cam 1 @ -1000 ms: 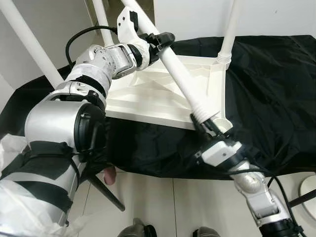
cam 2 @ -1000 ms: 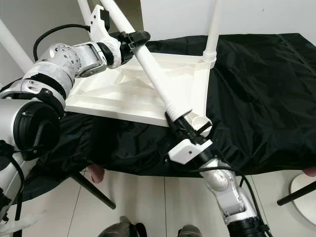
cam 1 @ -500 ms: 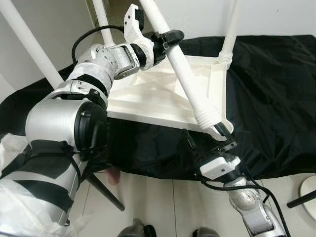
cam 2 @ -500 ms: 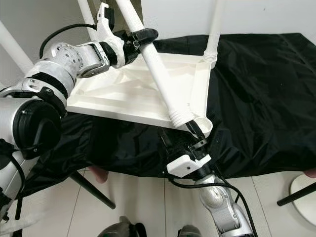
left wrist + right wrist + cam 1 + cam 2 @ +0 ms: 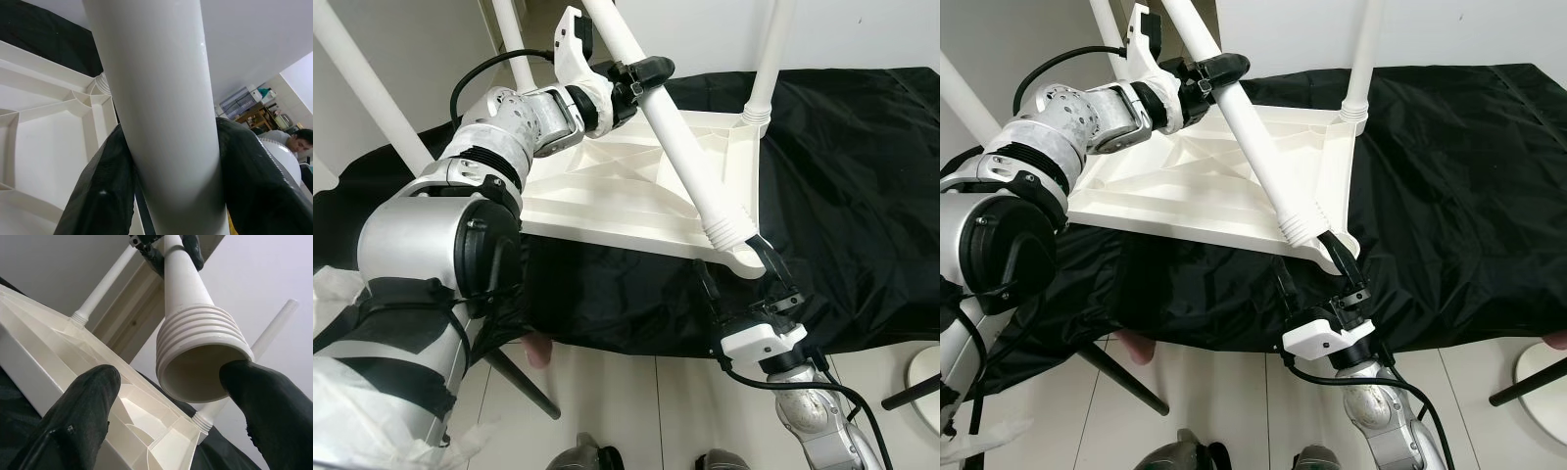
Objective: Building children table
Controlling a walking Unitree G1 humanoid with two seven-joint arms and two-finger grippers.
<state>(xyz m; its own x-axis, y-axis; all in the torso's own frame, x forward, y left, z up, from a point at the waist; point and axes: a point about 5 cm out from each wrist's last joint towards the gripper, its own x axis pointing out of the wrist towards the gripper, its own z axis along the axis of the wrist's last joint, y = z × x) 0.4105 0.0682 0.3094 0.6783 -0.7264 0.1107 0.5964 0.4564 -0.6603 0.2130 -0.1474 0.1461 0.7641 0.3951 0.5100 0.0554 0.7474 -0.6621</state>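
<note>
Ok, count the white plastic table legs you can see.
4: one clamped in the left gripper, slanting to the near corner; one upright at the far right corner; two at the upper left.

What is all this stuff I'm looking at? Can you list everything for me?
Tabletop: one, white, ribbed underside up, lying on the black cloth.
Loose table leg: one, white, slanted, threaded end over the tabletop's near corner.
Fitted legs: at least three, white, standing up from the tabletop's other corners.
Cloth: one, black, spread under the tabletop.
Stand legs: two, black, on the tiled floor at lower left and lower right.
Person: one, far in the background of the left wrist view.
Left gripper: black fingers shut around the loose leg's upper part.
Right gripper: black fingers open, just below the leg's threaded end.
</note>
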